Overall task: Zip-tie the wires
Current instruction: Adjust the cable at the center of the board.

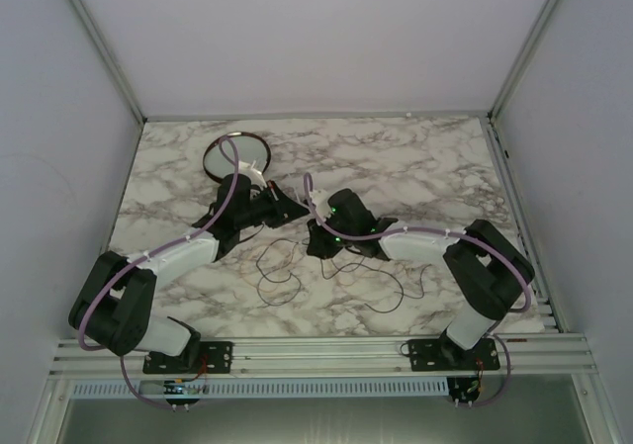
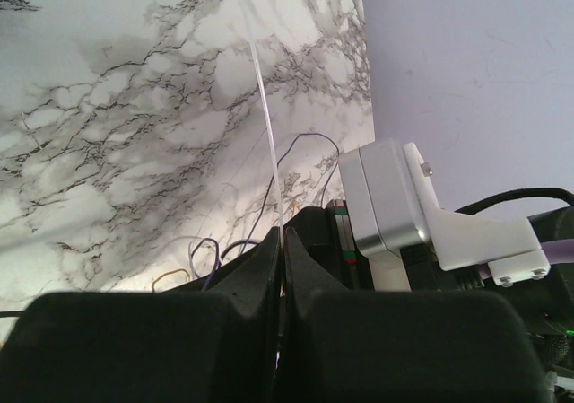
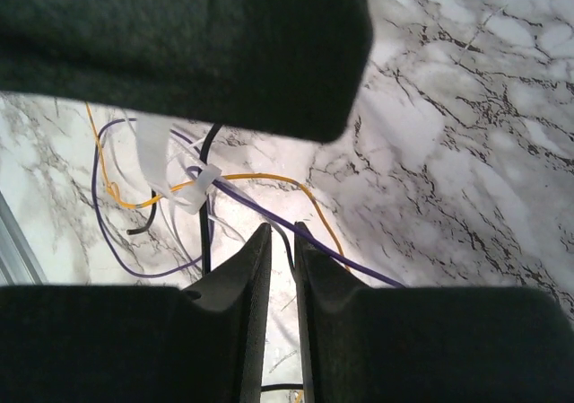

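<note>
Marble counter (image 1: 415, 167): the zip tie (image 3: 152, 152) loops the wires (image 3: 207, 232) at ten o'clock of the narrow right end effector (image 3: 282, 237), whose grip is unclear. The left end effector (image 2: 281, 259) pinches the tie's tail. Cinching seems in hand, and next it likely needs a steady pull.

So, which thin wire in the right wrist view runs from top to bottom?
The thin black wire, nearly vertical; the orange wire and the purple wire cross it slantwise.
</note>
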You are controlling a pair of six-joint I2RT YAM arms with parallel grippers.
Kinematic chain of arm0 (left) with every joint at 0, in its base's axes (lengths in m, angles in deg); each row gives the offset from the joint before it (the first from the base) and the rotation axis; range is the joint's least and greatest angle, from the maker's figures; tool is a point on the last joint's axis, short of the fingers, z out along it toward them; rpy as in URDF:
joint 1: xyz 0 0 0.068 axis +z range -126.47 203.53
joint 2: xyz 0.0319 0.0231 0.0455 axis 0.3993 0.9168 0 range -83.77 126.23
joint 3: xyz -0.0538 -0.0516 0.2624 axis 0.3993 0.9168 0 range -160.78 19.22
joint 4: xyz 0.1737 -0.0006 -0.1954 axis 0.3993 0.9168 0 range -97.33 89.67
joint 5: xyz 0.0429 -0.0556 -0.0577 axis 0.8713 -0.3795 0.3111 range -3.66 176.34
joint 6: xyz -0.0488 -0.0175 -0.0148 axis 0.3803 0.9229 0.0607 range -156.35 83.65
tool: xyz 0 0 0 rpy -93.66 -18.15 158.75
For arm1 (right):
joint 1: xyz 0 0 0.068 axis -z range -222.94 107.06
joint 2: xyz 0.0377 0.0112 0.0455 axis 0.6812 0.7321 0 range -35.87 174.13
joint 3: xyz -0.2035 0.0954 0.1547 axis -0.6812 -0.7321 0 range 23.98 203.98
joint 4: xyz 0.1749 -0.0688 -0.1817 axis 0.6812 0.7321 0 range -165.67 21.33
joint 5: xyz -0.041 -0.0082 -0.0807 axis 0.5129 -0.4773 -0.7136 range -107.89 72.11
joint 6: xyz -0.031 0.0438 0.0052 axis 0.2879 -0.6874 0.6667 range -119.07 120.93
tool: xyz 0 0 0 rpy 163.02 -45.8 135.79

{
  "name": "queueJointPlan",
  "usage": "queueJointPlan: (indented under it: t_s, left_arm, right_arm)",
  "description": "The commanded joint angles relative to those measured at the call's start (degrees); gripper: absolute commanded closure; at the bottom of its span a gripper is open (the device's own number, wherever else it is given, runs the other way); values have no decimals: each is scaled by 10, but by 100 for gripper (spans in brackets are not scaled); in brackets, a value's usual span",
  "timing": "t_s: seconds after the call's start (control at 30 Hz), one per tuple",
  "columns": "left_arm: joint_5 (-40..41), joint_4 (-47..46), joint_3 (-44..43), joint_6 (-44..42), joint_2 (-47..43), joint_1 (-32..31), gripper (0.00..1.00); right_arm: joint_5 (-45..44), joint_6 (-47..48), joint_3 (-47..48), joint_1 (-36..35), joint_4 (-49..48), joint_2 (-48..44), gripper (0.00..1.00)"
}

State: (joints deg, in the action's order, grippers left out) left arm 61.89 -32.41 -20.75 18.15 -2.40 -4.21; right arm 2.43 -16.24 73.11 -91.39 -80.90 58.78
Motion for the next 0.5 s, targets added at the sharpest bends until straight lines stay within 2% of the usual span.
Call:
queueJointPlan:
  t_s: [0.0,0.23,0.27,0.3,0.33,0.47]
  left_arm:
    - [2,-17,3,-1,-10,1,100]
    - [5,-9,4,-10,-6,2,100]
    - [6,-9,4,-11,-6,2,100]
    - [6,-8,5,-12,-5,2,100]
    - [7,-6,5,-13,-5,2,100]
    - [11,-4,7,-15,-8,6,100]
  right_arm:
    - [-17,-1,-7,-5,-9,-23,85]
    - [-45,0,-24,1,44,-72,86]
    - [-45,1,-26,2,48,-76,89]
    - [-46,1,-27,2,52,-80,98]
    - [-47,0,-27,3,55,-84,100]
    - [-56,-1,-48,10,77,-102,100]
